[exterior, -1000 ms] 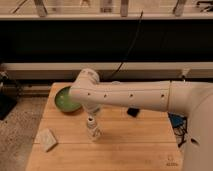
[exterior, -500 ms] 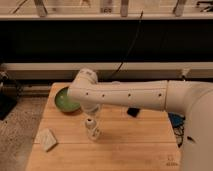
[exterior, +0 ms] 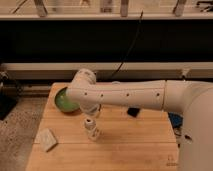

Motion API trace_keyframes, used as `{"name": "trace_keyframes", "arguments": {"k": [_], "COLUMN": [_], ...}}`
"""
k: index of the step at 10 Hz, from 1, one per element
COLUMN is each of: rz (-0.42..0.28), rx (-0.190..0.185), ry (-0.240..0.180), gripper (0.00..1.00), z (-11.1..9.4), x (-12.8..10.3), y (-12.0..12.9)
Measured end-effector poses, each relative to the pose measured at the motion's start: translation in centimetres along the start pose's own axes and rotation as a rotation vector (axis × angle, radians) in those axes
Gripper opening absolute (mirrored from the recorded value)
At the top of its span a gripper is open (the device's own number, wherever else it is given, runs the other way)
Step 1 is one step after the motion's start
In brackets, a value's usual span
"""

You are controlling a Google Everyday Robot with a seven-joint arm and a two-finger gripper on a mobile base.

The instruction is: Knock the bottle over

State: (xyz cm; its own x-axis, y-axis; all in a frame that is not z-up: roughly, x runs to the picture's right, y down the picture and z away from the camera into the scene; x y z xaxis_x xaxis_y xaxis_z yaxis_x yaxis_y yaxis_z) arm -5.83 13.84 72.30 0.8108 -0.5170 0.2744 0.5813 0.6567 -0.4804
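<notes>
The bottle [exterior: 91, 129] is small and whitish with a white cap. It leans slightly to the left on the wooden table [exterior: 125, 145], left of the middle. My white arm reaches in from the right and bends down at its elbow [exterior: 83, 82]. My gripper [exterior: 92, 113] hangs straight down just above the bottle's cap, touching it or nearly so. The arm hides most of the gripper.
A green bowl [exterior: 63, 100] sits at the table's back left, partly behind the arm. A pale flat packet [exterior: 47, 139] lies near the front left edge. A small dark object [exterior: 133, 112] lies right of the bottle. A black wall runs behind the table.
The arm's elbow has drifted slightly to the left. The bottle's top has tipped slightly to the left.
</notes>
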Motion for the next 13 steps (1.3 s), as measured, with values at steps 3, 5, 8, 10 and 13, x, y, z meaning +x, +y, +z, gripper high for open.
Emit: {"name": "trace_keyframes", "arguments": {"k": [3, 5, 8, 10, 13], "rz": [0.006, 0.002, -0.013, -0.028, -0.059], "rx": [0.018, 0.028, 0.036, 0.034, 0.025], "ry": [-0.012, -0.022, -0.053, -0.089, -0.128], "gripper": [0.01, 0.01, 0.01, 0.01, 0.01], "z": [-0.7, -1.2, -1.4, -1.0, -0.1], "x": [-0.9, -1.7, -3.7, -5.3, -7.2], "y": [1.5, 2.2, 3.0, 3.2, 2.7]}}
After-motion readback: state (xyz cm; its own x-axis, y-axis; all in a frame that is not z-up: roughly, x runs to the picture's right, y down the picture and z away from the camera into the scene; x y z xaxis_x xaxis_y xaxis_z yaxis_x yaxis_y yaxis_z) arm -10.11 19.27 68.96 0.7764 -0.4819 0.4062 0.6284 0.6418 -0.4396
